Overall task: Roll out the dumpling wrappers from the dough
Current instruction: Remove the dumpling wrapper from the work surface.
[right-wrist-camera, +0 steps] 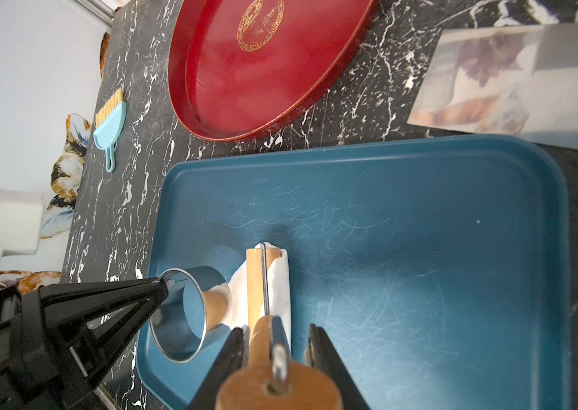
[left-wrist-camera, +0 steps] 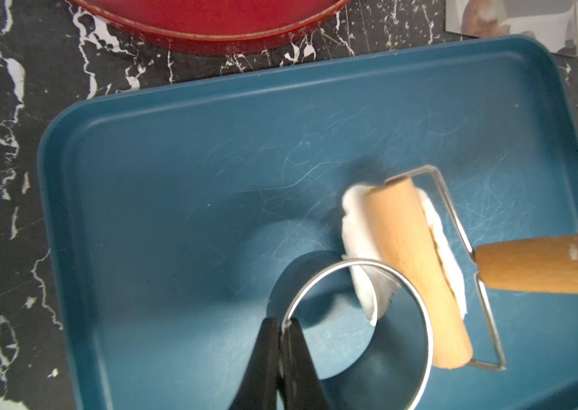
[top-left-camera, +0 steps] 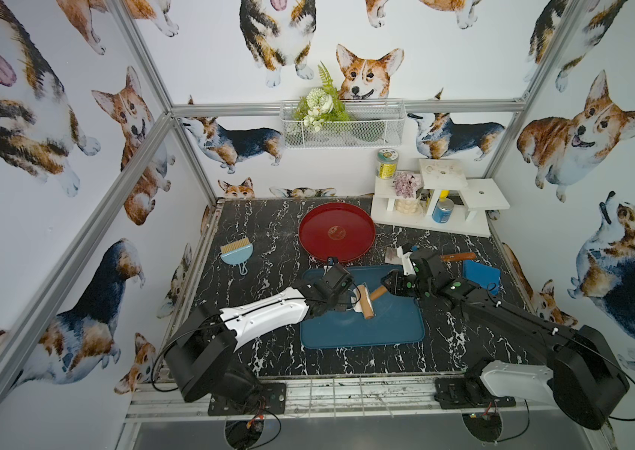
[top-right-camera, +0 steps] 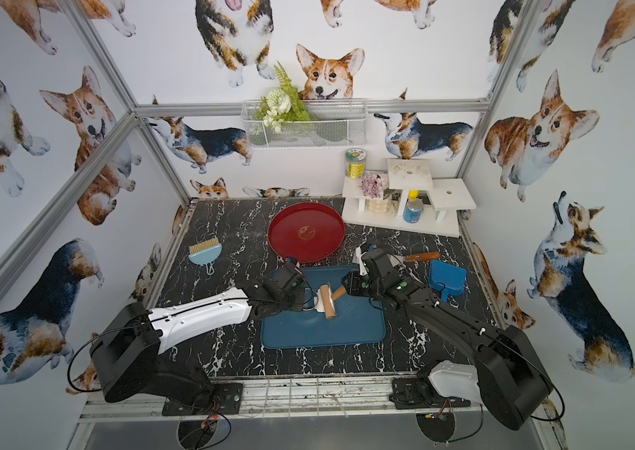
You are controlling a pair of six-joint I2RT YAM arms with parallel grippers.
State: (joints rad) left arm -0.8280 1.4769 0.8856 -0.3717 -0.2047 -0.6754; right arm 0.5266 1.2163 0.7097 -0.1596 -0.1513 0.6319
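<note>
The dough (left-wrist-camera: 355,230) sat on the blue tray (left-wrist-camera: 174,159) under the wooden roller (left-wrist-camera: 411,255), looking soft and maybe sticky, so best worked via the roller handle the right tool (right-wrist-camera: 277,330) was clamping, while the left tool (left-wrist-camera: 282,323) pinched the rim of the ring cutter (left-wrist-camera: 362,262).

Table (top-left-camera: 269,280), viewed from its front edge, with 12 o'clock toward the back wall. The tray (top-left-camera: 362,331) lies at centre, and the plate (top-left-camera: 323,222) sits just behind it at 12 o'clock. The dough (left-wrist-camera: 353,230) lies near the tray's middle, under the roller (top-left-camera: 365,302), whose handle points to 2 o'clock. The ring cutter (right-wrist-camera: 195,277) is just beside the dough at 9 o'clock. The brush (top-left-camera: 235,253) lies at 10 o'clock, the scraper (top-left-camera: 458,256) and dustpan (top-left-camera: 481,274) at 2 o'clock, and the shelf unit (top-left-camera: 444,175) stands in the far corner at 1 o'clock.
</note>
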